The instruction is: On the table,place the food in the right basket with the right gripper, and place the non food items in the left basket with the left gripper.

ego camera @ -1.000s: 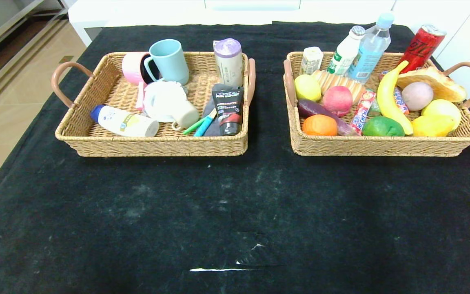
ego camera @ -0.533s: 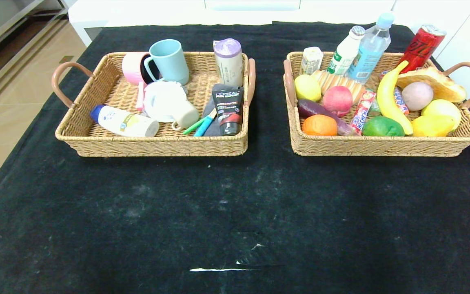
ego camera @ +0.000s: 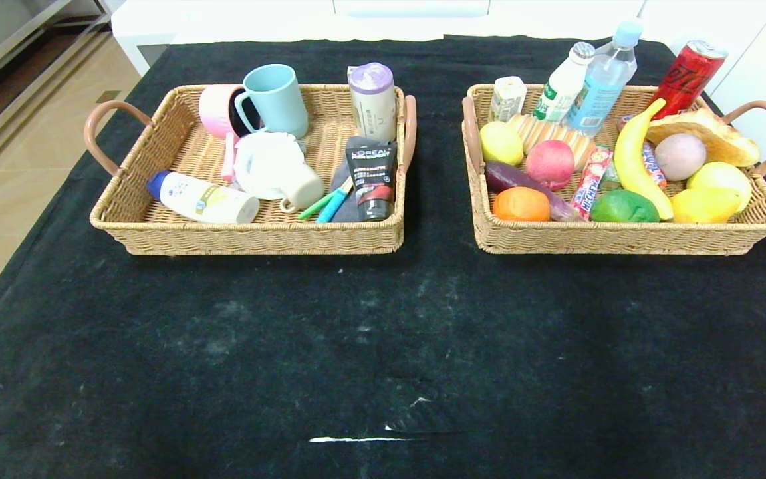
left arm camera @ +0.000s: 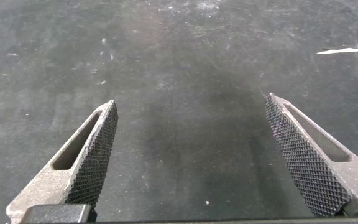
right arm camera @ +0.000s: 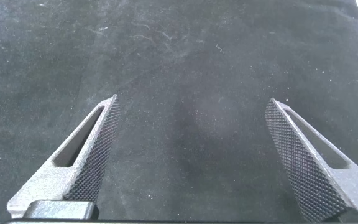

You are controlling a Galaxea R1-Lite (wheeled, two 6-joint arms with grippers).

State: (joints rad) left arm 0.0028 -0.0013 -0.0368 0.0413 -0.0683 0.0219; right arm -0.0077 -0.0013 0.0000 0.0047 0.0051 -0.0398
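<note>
Food (ego camera: 551, 164) fills the basket at right, non-food items (ego camera: 203, 198) the left; left claw (left arm camera: 191, 162) and right claw (right arm camera: 191, 162) hang released over bare counter (ego camera: 383, 346), apparently finished sorting.

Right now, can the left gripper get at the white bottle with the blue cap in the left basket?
Probably yes. The white bottle lies on its side in the left basket, nothing on top of it. The left gripper has open, empty jaws over bare black table.
</note>
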